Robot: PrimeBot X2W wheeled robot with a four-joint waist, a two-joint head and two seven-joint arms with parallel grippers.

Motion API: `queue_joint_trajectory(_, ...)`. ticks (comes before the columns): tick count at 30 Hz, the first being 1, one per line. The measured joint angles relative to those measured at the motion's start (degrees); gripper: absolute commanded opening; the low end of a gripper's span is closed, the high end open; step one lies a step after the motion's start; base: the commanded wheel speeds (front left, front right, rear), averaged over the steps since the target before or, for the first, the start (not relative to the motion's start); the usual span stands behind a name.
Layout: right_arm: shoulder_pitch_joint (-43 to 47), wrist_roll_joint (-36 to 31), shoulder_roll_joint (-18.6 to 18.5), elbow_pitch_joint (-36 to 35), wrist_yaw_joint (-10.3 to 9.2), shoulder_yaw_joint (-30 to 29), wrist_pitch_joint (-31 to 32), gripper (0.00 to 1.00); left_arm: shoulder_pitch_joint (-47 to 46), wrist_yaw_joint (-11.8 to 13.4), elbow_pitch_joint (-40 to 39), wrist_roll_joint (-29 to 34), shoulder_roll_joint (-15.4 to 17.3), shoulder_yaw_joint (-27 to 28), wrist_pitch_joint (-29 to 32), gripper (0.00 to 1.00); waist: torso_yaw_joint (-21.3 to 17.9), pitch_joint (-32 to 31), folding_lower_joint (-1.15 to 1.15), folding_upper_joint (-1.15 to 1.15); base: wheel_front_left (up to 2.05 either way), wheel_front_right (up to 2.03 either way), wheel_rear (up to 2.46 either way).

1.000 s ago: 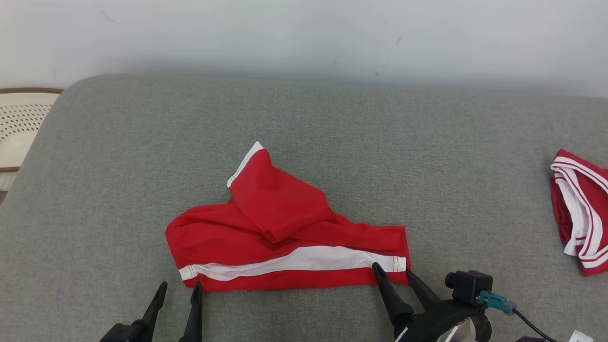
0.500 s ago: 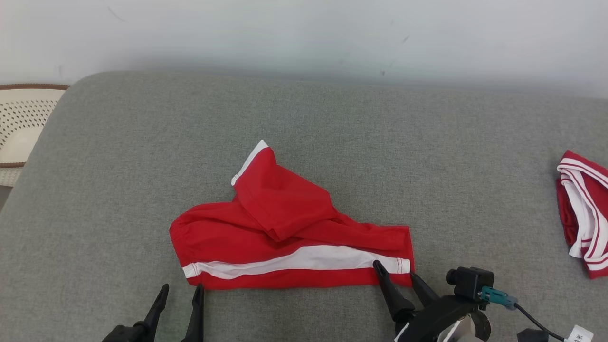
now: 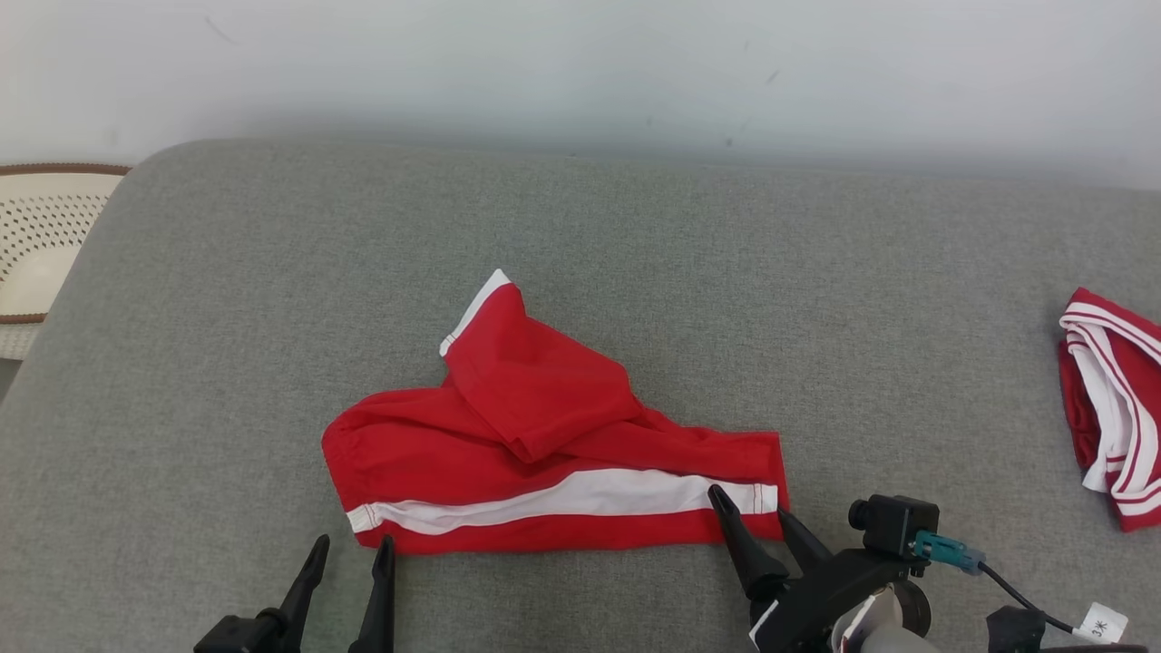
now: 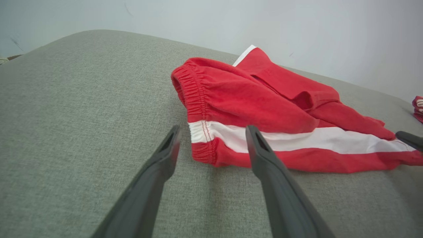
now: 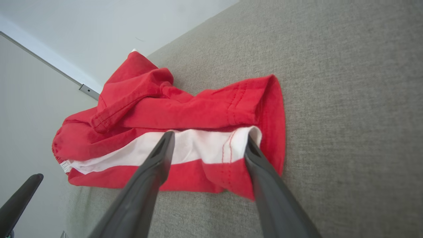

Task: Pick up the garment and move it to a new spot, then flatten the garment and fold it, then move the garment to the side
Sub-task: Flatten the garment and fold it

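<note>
Nearest me, the left hand (image 3: 352,542) is released, just short of the waistband corner of the red garment (image 3: 508,435). The right hand (image 3: 748,503), fingers spread and grasping nothing, straddles its hem end. The garment lies rumpled mid-way across the grey cushion (image 3: 726,299); another red garment (image 3: 1111,426) lies far right.

Red shorts (image 3: 544,453) heaped mid-cushion, folded leg raised at centre. Grey cushion (image 3: 227,317) bare left, behind and right of shorts: wide passage. Second red-and-white garment (image 3: 1111,417) at far right edge. Perforated cream basket (image 3: 36,236) beyond left edge. Wall (image 3: 580,63) bounds far side.
</note>
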Motion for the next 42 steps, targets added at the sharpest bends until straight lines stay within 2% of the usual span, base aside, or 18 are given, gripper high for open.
queue_joint_trajectory(17,-0.44,-1.74,0.41,-1.31,0.00,0.01,0.00,0.95,-4.78,-3.99,6.73,-4.71,0.01,2.99,-0.01,1.00,-2.00,1.67,0.00,0.00,0.00,0.00,0.00)
queue_joint_trajectory(29,-0.74,-2.03,0.88,-1.98,0.00,-0.25,0.00,0.94,-7.10,-4.47,9.10,-10.49,0.41,0.03,-0.01,1.00,-3.24,2.61,0.00,0.00,0.00,0.00,0.00)
queue_joint_trajectory(30,-0.80,-2.05,0.88,-1.98,0.00,-0.27,0.00,0.93,-7.10,-4.47,9.15,-10.66,0.51,-0.22,-0.01,0.98,-3.33,2.69,0.00,0.00,0.00,0.00,0.00)
queue_joint_trajectory(32,-0.87,-2.05,0.87,-1.97,0.00,-0.31,0.00,0.93,-7.10,-4.47,9.18,-10.90,0.58,-0.38,-0.01,0.64,-3.41,2.75,0.00,0.00,0.00,0.00,0.00)
queue_joint_trajectory(33,-0.94,-2.07,0.88,-1.99,0.00,-0.34,0.00,0.93,-7.10,-4.47,9.16,-11.03,0.66,-0.48,-0.01,0.64,-3.47,2.80,0.00,0.00,0.00,0.00,0.00)
queue_joint_trajectory(35,-0.97,-2.20,0.87,-1.97,0.00,-0.47,0.00,0.93,-7.12,-4.47,9.05,-11.32,0.87,-0.91,0.00,0.32,-3.47,2.86,0.00,0.00,0.00,0.00,0.00)
queue_joint_trajectory(37,-0.96,-2.22,0.86,-1.93,0.00,-0.63,0.00,0.93,-7.12,-4.47,8.91,-11.38,0.94,-1.26,-0.01,0.11,-3.40,2.86,0.00,0.00,0.00,0.00,0.00)
queue_joint_trajectory(40,-0.96,-2.23,0.87,-1.88,0.00,-0.76,0.00,0.94,-7.09,-4.47,8.64,-11.60,1.23,-2.05,-0.01,0.06,-3.27,2.76,0.00,0.00,0.00,0.00,0.00)
queue_joint_trajectory(41,-0.96,-2.23,0.87,-1.88,0.00,-0.81,0.00,0.93,-7.05,-4.47,8.68,-11.77,1.41,-2.37,-0.01,0.00,-3.23,2.71,0.00,0.00,0.00,0.00,0.00)
queue_joint_trajectory(42,-0.96,-2.25,0.87,-1.88,0.00,-0.87,0.00,0.93,-7.00,-4.47,8.75,-11.80,1.57,-2.57,-0.01,0.00,-3.20,2.66,0.00,0.00,0.00,0.00,0.00)
